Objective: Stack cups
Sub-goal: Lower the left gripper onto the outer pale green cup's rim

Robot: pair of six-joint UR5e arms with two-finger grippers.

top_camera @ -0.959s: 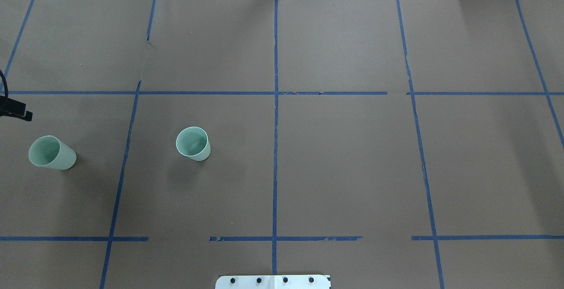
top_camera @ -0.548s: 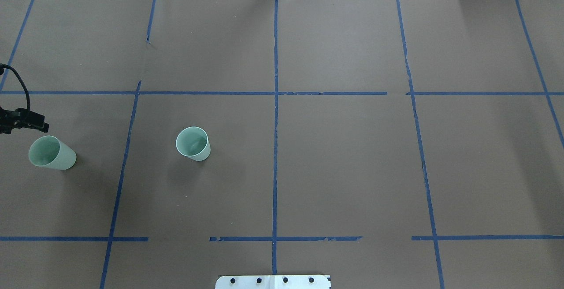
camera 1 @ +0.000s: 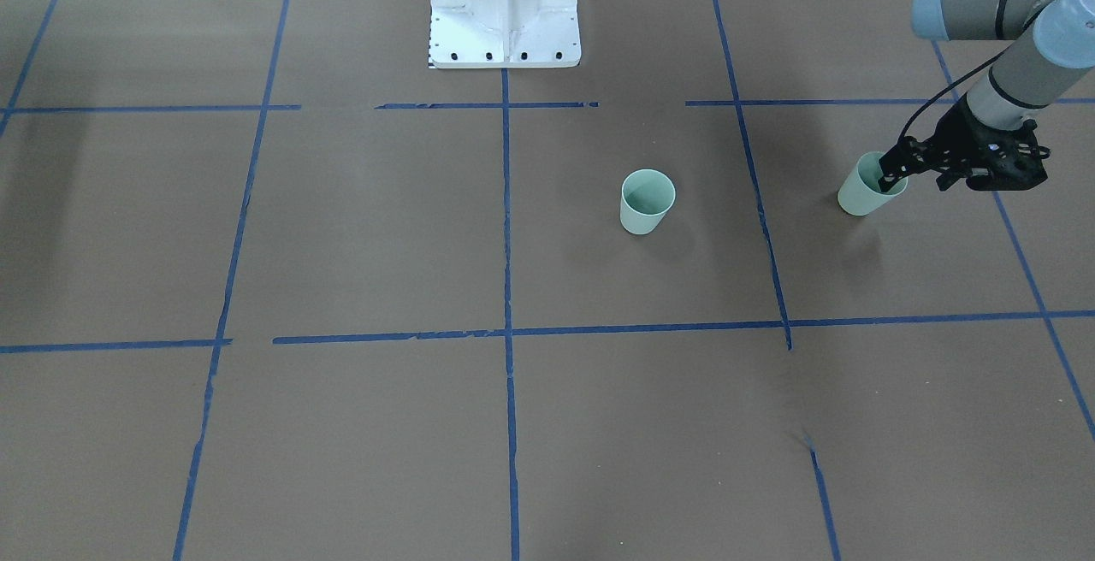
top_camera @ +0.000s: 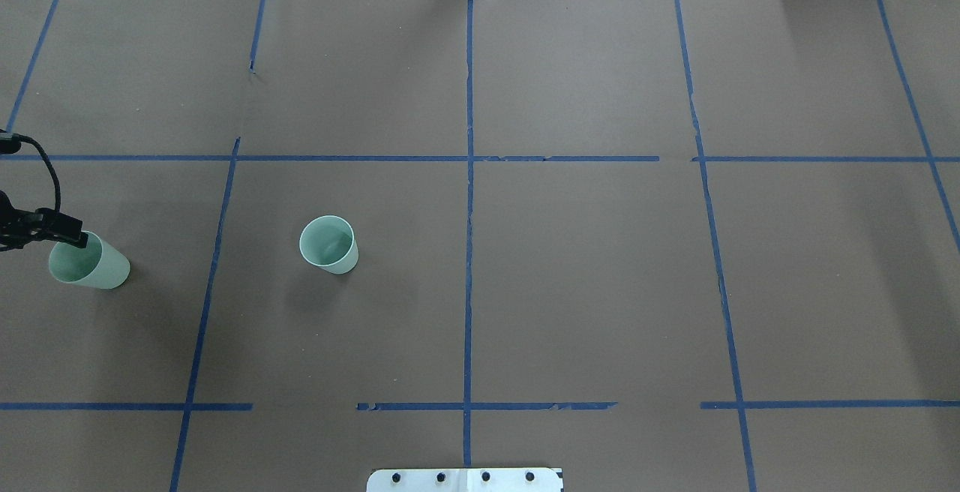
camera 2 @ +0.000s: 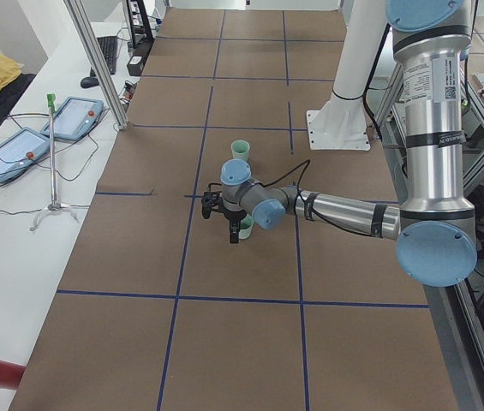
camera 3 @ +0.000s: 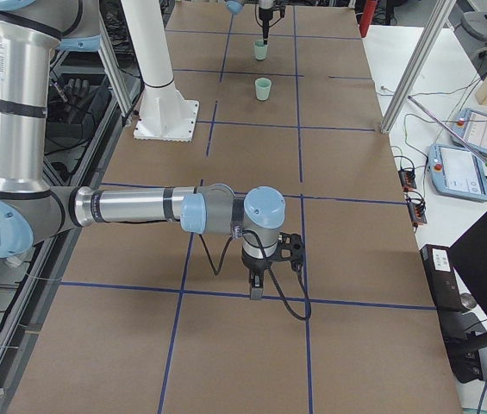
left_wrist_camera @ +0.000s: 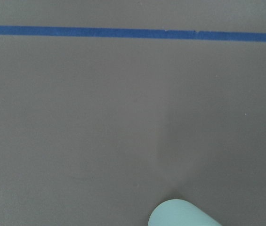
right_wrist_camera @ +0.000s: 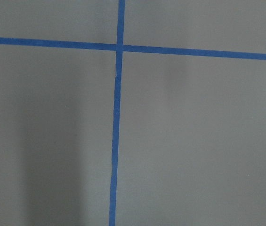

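Observation:
Two pale mint-green cups stand upright and apart on the brown table. One cup [top_camera: 328,244] [camera 1: 647,200] is left of the middle. The other cup [top_camera: 94,267] [camera 1: 860,197] is near the table's left edge and shows at the bottom of the left wrist view [left_wrist_camera: 180,214]. My left gripper [top_camera: 71,238] [camera 1: 890,178] hangs at that cup's far rim, its fingers showing as one narrow black tip, but it is open and empty. I cannot tell whether it touches the rim. My right gripper [camera 3: 255,291] shows only in the exterior right view, far from both cups; I cannot tell its state.
The robot's white base plate [top_camera: 465,479] [camera 1: 505,22] sits at the near middle edge. Blue tape lines [top_camera: 469,199] grid the brown table cover. A metal frame post [camera 2: 96,60] and operator tablets [camera 2: 10,150] stand beyond the far edge.
My left gripper has come further in from the left edge and nearer to me, from beyond the left cup to its far rim. Both cups stay put.

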